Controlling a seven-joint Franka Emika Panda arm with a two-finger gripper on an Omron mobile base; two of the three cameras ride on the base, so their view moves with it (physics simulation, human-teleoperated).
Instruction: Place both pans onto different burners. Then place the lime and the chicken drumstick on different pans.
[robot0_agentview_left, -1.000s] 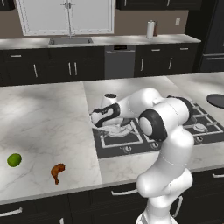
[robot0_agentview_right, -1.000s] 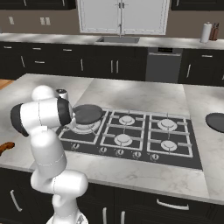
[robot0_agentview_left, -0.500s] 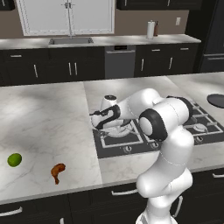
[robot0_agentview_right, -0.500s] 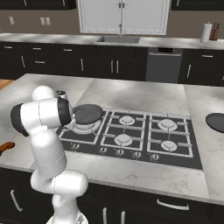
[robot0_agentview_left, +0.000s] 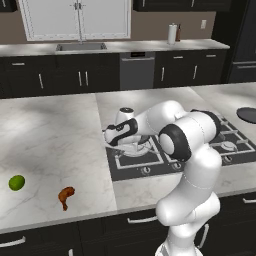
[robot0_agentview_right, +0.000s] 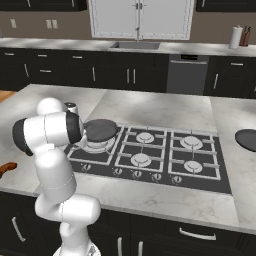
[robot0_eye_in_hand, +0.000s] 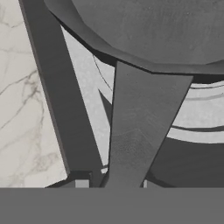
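Observation:
The grey pan (robot0_agentview_right: 100, 129) sits over the cooktop's large left burner (robot0_agentview_right: 96, 145). In the hand view its bowl (robot0_eye_in_hand: 166, 26) lies at the top and its flat handle (robot0_eye_in_hand: 140, 127) runs down between my fingertips. My gripper (robot0_agentview_left: 109, 141) is shut on that handle at the cooktop's left edge. The darker pan (robot0_agentview_left: 247, 114) lies on the counter to the right of the cooktop. On the counter at front left are the lime (robot0_agentview_left: 16, 182) and the chicken drumstick (robot0_agentview_left: 65, 195), well apart from the gripper.
The black cooktop (robot0_agentview_right: 150, 172) carries several other burners under grey grates, all bare. My arm arches over its left half. A sink and a paper towel roll (robot0_agentview_left: 172, 34) stand on the back counter, far off.
The hand and the grey pan have hardly moved, at most a slight drop toward the grate. The grip is unchanged.

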